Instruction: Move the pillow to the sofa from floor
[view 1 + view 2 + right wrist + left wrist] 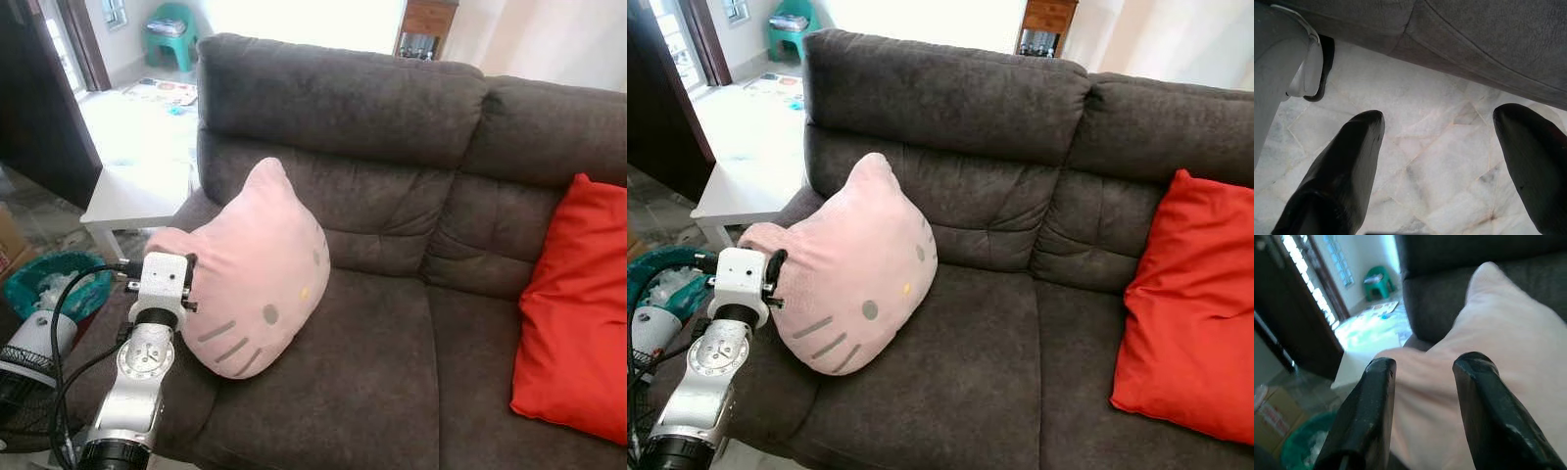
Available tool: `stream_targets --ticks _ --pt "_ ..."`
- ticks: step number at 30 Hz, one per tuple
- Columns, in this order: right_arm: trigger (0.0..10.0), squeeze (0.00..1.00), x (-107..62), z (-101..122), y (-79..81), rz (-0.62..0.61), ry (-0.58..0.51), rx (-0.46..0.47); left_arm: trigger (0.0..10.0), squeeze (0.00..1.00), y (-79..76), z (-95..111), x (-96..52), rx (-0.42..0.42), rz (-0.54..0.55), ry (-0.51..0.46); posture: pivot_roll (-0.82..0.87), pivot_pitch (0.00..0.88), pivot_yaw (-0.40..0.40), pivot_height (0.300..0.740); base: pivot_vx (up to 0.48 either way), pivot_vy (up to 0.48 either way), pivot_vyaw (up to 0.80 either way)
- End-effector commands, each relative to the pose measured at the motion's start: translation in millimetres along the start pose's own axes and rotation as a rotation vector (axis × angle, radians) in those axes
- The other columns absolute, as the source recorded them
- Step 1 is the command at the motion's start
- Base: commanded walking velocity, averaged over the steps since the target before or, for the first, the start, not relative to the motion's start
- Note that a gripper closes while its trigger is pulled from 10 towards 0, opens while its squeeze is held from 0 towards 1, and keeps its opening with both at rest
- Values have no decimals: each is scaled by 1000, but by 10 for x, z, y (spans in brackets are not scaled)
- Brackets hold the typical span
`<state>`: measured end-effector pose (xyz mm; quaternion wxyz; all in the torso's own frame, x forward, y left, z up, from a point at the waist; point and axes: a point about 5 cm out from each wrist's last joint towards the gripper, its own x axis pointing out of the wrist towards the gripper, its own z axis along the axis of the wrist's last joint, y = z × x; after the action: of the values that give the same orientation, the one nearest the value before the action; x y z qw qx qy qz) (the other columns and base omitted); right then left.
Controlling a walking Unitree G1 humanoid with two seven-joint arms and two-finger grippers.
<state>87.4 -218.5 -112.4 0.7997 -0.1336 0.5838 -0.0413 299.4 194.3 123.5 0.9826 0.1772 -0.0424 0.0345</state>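
Item: pink cat-face pillow point(250, 279) on my sofa point(392, 362) seat, red cushion point(578, 323) at 3 o'clock. Left gripper point(1422, 382) parted against pillow; right gripper point(1437, 161) spread over floor point(1420, 117).

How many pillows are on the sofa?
2: the pink pillow on the sofa's left seat by the left hand, and the red pillow at the right end.

pillow point(260, 279) is soft matt pink plush, kinda fuzzy. sofa point(392, 127) looks like dark brown suede-ish cloth, matt. red cushion point(578, 313) is smooth cloth. left arm point(137, 377) is shiny silver metal, fingers point(1364, 416) glossy black plastic. floor point(1435, 161) is polished marble.
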Motion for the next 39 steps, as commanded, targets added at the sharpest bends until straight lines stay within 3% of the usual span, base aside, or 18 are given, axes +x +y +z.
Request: stream_targets --ticks 1,5,7,11,12,13,21,28,34,39 --pt "10000 0 1 -5 -44 -8 -3 -6 10000 592 -87 91 -14 18 -44 -51 91 26 -96 740 0 0 0" --pt "10000 0 2 5 -39 -6 -8 0 10000 518 -225 79 -164 23 -81 -82 91 28 -91 740 0 0 0" --pt "10000 0 3 14 -49 -8 -13 23 10000 341 -243 64 -257 52 -64 -91 97 30 -91 740 0 0 0" --pt "10000 0 4 17 -68 -10 -13 44 10000 282 -225 26 -321 48 -27 -73 101 33 -93 740 0 0 0" --pt "10000 0 5 17 -73 -10 -12 50 10000 227 -219 18 -340 49 -21 -72 106 33 -92 740 0 0 0" --pt "10000 0 6 20 -80 -12 -10 56 10000 0 -206 11 -353 55 -12 -73 106 33 -90 740 0 0 0" --pt "10000 0 6 30 -69 -13 -14 77 10000 0 -162 -88 -342 63 -4 -47 103 32 -75 740 0 0 0" --pt "10000 0 4 29 -54 -10 -19 89 10000 0 -165 -147 -292 -37 10 2 94 30 -67 740 0 0 0" --pt "10000 0 -1 -8 -31 -5 -13 208 10000 0 -176 -150 -269 -80 18 14 122 22 -63 740 0 0 0" --pt "10000 0 -3 -7 4 0 -13 213 10000 0 -122 -140 -254 -76 14 2 112 8 -35 740 0 0 0"
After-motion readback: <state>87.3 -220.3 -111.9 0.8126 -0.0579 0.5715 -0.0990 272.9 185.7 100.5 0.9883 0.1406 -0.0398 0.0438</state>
